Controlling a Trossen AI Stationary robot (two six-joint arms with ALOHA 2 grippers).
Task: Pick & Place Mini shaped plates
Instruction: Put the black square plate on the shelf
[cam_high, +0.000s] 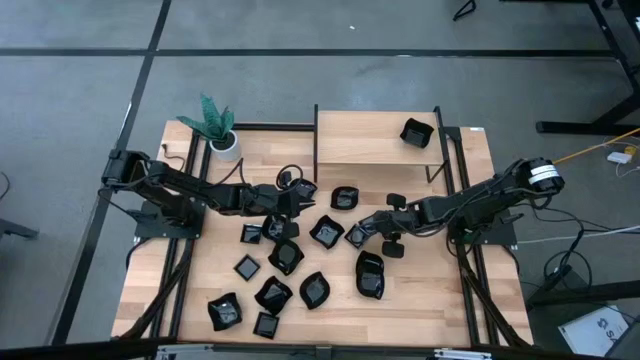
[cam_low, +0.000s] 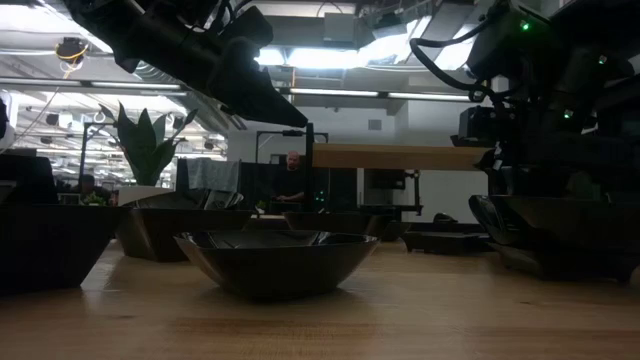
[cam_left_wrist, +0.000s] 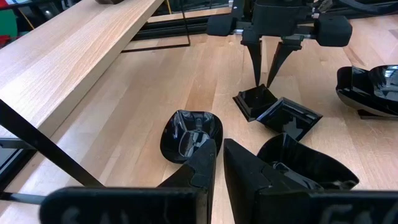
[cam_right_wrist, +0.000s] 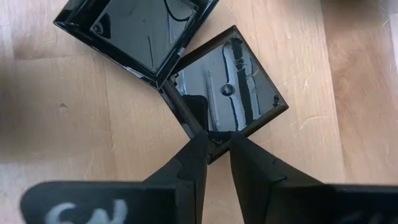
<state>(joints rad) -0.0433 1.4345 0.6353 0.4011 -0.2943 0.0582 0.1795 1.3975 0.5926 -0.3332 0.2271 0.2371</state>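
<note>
Several glossy black mini shaped plates lie flat on the wooden table; one bowl-like plate fills the low view. My right gripper points steeply down at a small square plate right of the table's middle, closing over its near corner. A second square plate touches that plate's far side. My left gripper hovers shut and holding nothing above a rounded plate, left of the middle. My right gripper has its two fingertips over the small square plate's corner, both inside the raised rim. The fingers come steeply from above, from the table's right. The plate lies flat on the table.
A raised wooden shelf stands at the back with one black plate on it. A white pot with a green plant stands at the back left. A large dark plate lies near my right gripper.
</note>
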